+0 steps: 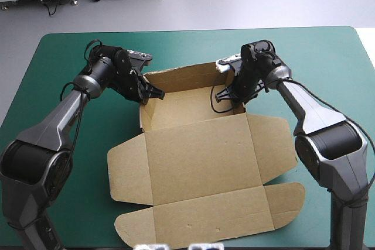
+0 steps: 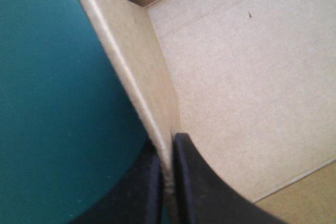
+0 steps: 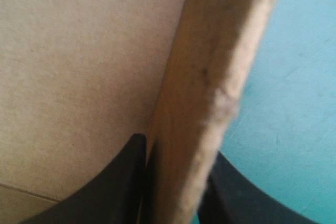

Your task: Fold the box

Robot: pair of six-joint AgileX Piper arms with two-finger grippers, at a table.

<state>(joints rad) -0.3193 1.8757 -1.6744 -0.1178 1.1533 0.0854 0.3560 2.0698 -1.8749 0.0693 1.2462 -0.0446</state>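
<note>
1. We find the box point(image 1: 199, 162) mid-counter point(image 1: 64, 51), far walls raised, near flaps flat.
2. The left end effector point(image 1: 153, 93) pinches its left wall.
3. The right end effector point(image 1: 227, 94) pinches its right wall.

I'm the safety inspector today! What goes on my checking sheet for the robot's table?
surface: teal-green cover, lying smooth on the table.
job's things: brown box; at its far end the back and side walls stand up, and the near part with its flaps lies flat.
clutter: nothing seen.
grippers: left tool shut on the box's left side wall; right tool shut on the right side wall.
cables: black cables along both robot arms.
surroundings: a metal cart with loose cables and a black round base on the grey floor beyond the table.
</note>
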